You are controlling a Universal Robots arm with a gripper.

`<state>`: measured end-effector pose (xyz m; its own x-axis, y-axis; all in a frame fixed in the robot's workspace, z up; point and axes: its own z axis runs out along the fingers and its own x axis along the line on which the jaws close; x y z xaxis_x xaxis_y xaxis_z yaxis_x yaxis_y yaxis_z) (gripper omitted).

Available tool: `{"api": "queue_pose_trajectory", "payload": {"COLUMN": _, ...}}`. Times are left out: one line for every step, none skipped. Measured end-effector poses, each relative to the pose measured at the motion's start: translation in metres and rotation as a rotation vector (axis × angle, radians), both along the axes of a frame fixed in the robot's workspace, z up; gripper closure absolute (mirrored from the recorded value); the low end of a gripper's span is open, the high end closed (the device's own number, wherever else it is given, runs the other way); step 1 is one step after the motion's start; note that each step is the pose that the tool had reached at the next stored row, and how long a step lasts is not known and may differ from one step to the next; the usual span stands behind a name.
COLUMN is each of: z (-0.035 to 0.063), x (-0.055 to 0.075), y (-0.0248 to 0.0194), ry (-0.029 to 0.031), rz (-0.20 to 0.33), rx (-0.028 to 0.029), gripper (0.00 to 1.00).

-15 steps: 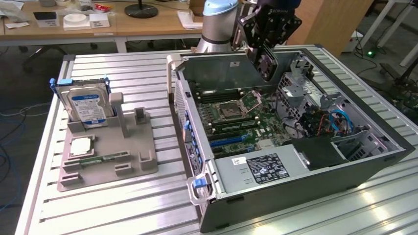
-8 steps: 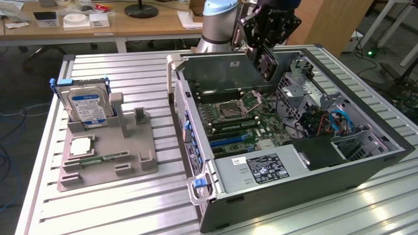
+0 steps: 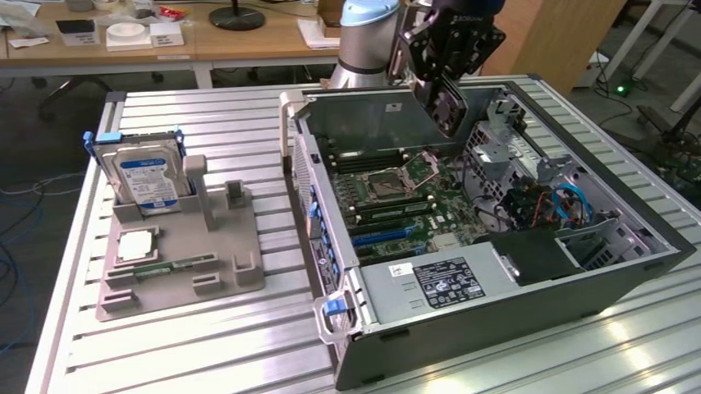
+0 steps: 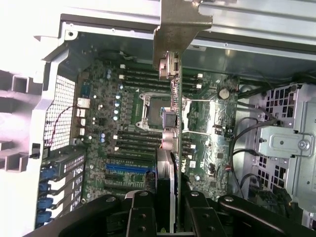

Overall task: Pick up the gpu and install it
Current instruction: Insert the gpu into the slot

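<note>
End effector (image 3: 444,78): closed partway on the gpu, one finger (image 4: 140,213) on each flat face of the card.
Gpu (image 3: 451,111): held in the air, hanging below the end effector over the open computer case (image 3: 613,246); it appears clear of the motherboard (image 3: 411,197).
Gpu in the wrist view (image 4: 167,173): seen edge-on, with its silver bracket (image 4: 180,22) at the end away from the fingers and the blue slot (image 4: 126,168) on the board beyond it.
Computer case: lies on its side on the slatted tabletop (image 3: 219,123), open face up, with the power supply (image 3: 438,279) at its near end.
Grey holder (image 3: 219,271): on the tabletop at the exterior view's left, well apart from the gpu.
Hard drive (image 3: 144,176): stands upright in the holder.
Memory stick (image 3: 176,267): stands on its long edge in the holder.
</note>
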<state>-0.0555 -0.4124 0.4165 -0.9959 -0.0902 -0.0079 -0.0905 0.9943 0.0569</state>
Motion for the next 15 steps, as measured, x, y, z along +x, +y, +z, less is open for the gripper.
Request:
{"api": "queue_pose_trajectory", "payload": {"z": 0.0, "x": 0.0, "y": 0.0, "ry": 0.0, "rz": 0.001, "rx": -0.0068, "gripper": 0.73}}
{"api": "queue_pose_trajectory", "payload": {"z": -0.0001, "x": 0.0, "y": 0.0, "ry": 0.0, "rz": 0.001, "rx": -0.012, "gripper": 0.73}}
{"api": "queue_pose_trajectory", "payload": {"z": -0.0001, "x": 0.0001, "y": 0.0, "ry": -0.0001, "rz": 0.002, "rx": -0.015, "gripper": 0.73}}
{"api": "queue_pose_trajectory", "payload": {"z": -0.0001, "x": 0.0001, "y": 0.0, "ry": -0.0001, "rz": 0.002, "rx": -0.0164, "gripper": 0.73}}
{"api": "queue_pose_trajectory", "payload": {"z": -0.0001, "x": 0.0, "y": -0.0001, "ry": 0.0, "rz": 0.002, "rx": -0.0175, "gripper": 0.73}}
{"api": "queue_pose_trajectory", "payload": {"z": 0.0, "x": 0.0, "y": 0.0, "ry": 0.0, "rz": 0.002, "rx": -0.0187, "gripper": 0.73}}
{"api": "queue_pose_trajectory", "payload": {"z": 0.0, "x": 0.0, "y": 0.0, "ry": 0.0, "rz": 0.002, "rx": -0.0194, "gripper": 0.73}}
{"api": "queue_pose_trajectory", "payload": {"z": 0.0, "x": 0.0, "y": 0.0, "ry": 0.0, "rz": 0.002, "rx": -0.0196, "gripper": 0.73}}
{"api": "queue_pose_trajectory", "payload": {"z": 0.0, "x": 0.0, "y": 0.0, "ry": 0.0, "rz": 0.004, "rx": -0.0224, "gripper": 0.73}}
{"api": "queue_pose_trajectory", "payload": {"z": -0.0001, "x": 0.0, "y": 0.0, "ry": 0.0, "rz": 0.008, "rx": -0.0225, "gripper": 0.73}}
{"api": "queue_pose_trajectory", "payload": {"z": -0.0001, "x": 0.0, "y": 0.0, "ry": 0.0, "rz": 0.008, "rx": -0.0225, "gripper": 0.73}}
{"api": "queue_pose_trajectory", "payload": {"z": -0.0001, "x": 0.0, "y": 0.0, "ry": 0.0, "rz": 0.008, "rx": -0.0226, "gripper": 0.73}}
{"api": "queue_pose_trajectory", "payload": {"z": -0.0001, "x": 0.0, "y": 0.0, "ry": 0.0, "rz": 0.008, "rx": -0.0227, "gripper": 0.73}}
{"api": "queue_pose_trajectory", "payload": {"z": -0.0001, "x": 0.0, "y": 0.0, "ry": -0.0001, "rz": 0.008, "rx": -0.0226, "gripper": 0.73}}
{"api": "queue_pose_trajectory", "payload": {"z": -0.0001, "x": 0.0, "y": -0.0001, "ry": -0.0001, "rz": 0.008, "rx": -0.0227, "gripper": 0.73}}
